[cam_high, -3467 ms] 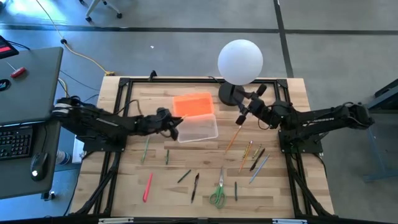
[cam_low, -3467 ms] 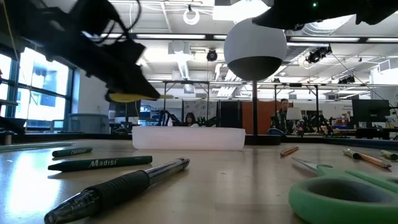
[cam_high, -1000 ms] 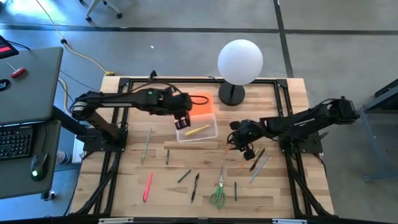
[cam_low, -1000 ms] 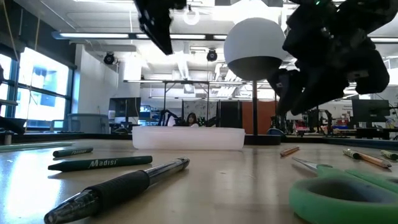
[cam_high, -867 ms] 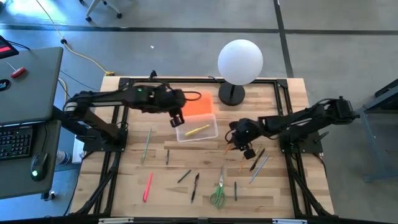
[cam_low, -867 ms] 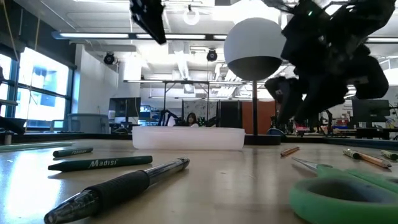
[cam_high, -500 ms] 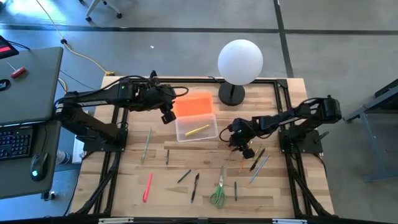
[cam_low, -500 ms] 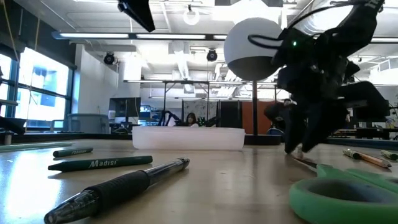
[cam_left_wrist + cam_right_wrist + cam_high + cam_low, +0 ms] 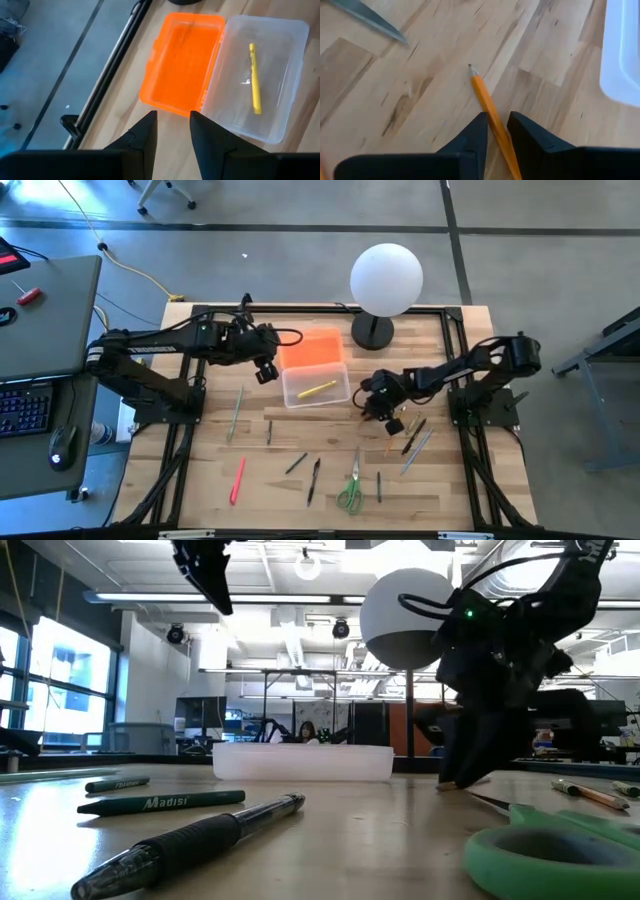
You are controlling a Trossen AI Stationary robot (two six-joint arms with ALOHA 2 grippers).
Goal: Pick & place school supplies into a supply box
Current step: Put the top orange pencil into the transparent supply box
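Lying between right hand point(image 9: 495, 132) fingers: orange pencil point(image 9: 487, 107).

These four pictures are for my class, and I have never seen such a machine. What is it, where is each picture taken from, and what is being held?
Two dark robot arms work at a wooden table. One picture looks straight down, one looks level across the tabletop, and one camera rides on each wrist. The left gripper hangs empty beside the open clear box, whose orange lid lies flat; one yellow pen is inside. The right gripper is down at the table, its fingers closing round an orange pencil. More pens, a pink marker and green scissors lie loose. The white globe is a lamp.
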